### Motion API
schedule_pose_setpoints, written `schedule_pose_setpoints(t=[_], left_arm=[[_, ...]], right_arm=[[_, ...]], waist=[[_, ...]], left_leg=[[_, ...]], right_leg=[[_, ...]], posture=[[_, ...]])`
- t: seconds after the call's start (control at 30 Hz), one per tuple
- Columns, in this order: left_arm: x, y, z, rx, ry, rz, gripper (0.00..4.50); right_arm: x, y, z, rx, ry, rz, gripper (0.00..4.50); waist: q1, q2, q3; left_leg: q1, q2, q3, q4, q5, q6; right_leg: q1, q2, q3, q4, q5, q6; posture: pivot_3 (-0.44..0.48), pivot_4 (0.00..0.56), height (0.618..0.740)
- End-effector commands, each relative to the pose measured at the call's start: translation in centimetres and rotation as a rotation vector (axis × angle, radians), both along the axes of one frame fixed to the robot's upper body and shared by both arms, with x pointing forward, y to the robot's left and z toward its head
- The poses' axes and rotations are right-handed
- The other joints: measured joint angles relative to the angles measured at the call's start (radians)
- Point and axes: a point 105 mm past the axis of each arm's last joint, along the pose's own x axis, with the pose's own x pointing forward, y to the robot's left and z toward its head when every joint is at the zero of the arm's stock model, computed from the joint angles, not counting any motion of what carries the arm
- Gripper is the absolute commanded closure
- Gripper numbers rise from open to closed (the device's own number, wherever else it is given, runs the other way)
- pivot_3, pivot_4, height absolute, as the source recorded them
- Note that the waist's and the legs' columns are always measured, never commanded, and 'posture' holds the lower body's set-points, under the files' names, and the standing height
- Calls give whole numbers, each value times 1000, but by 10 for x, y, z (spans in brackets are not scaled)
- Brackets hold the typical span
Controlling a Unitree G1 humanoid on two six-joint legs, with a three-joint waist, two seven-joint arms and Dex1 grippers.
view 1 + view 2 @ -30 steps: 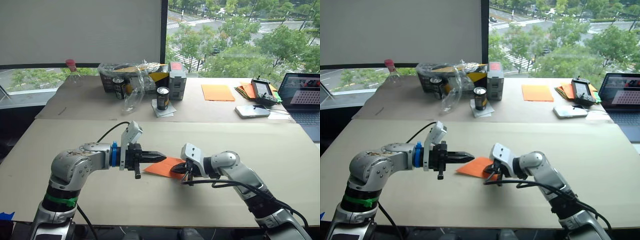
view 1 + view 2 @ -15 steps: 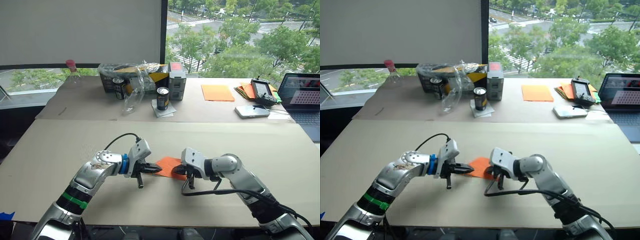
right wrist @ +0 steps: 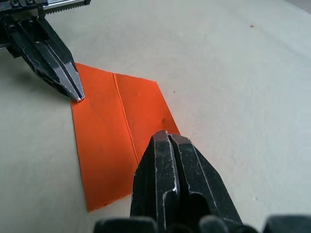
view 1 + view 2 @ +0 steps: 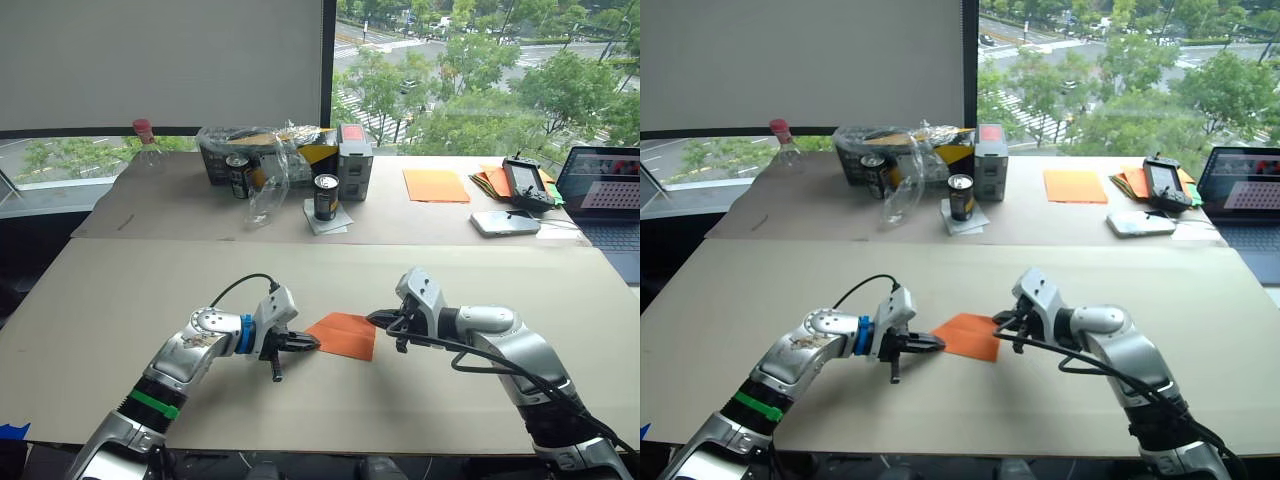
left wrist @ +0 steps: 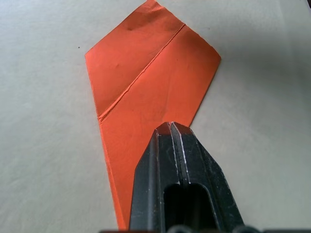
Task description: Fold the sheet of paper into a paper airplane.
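- The sheet of paper (image 4: 342,335), already a layered orange wedge with one crease running along it, lay flat on the near tan table (image 4: 120,300) between the two grippers.
- The left gripper (image 4: 308,343), fingers together, pressed its tip onto the wedge's left corner.
- The right gripper (image 4: 376,319), fingers also together and holding nothing, sat just beside the wedge's right edge, above the table.
- Risk, as I judged it: with one pinned corner, a push from the right could pivot or buckle the thin paper, setting a crooked crease.
- The far table carried drink cans (image 4: 326,196), an uncreased orange sheet (image 4: 436,185), a laptop (image 4: 607,187) and a handheld controller (image 4: 526,184), before a window onto trees.
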Motion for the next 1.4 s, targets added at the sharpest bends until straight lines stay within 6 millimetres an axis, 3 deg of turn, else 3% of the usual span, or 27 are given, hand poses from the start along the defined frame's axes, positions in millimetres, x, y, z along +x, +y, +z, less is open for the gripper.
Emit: schedule_pose_setpoints(t=[0.03, 0.1, 0.3, 0.5, 0.73, 1.13, 1.4], left_arm=[[-4, 0, -7, 12, 21, 4, 4500], [-4, 0, -7, 8, 22, 8, 4500], [-1, 8, -12, 23, 26, 40, 4500], [-2, 9, -13, 19, 29, 48, 4500], [-2, 8, -13, 13, 33, 51, 4500], [-3, 7, -14, 18, 42, 44, 4500], [-3, 6, -12, 5, 49, 39, 4500]], right_arm=[[7, -5, 9, 44, 11, -30, 3025], [8, -4, 3, 41, 44, -29, 2362], [3, 3, -9, 73, 137, 6, 2362], [1, 11, -8, 128, 159, 41, 2362], [-7, 16, -4, 58, 37, 151, 4468], [-31, 21, 5, -96, -259, 368, 4468], [-45, 26, -19, -272, -496, 498, 4468]], waist=[[-1, 0, 0], [0, 0, 0], [-3, 0, 0], [-4, 0, 0], [-4, 0, 0], [-4, 0, 0], [-4, 0, 0]], left_leg=[[0, 0, 0, 0, 0, 0], [0, 0, 0, 0, 0, 0], [0, 0, 0, 0, 0, 0], [1, 0, 0, 0, 0, 0], [1, 0, 0, 0, 0, 0], [1, 0, 0, 0, 0, 0], [1, 0, 0, 0, 0, 0]], right_leg=[[0, 0, 0, 0, 0, 0], [0, 0, 0, 0, 0, 0], [0, 0, 0, 0, 0, 0], [0, 0, 0, 0, 0, 0], [0, 0, 0, 1, 0, 0], [0, 0, 0, 0, 0, 0], [1, 0, 0, 0, 0, 0]], posture=[[0, 150, 732], [0, 150, 732], [0, 150, 732], [0, 150, 732], [0, 150, 732], [0, 150, 732], [0, 150, 732]])
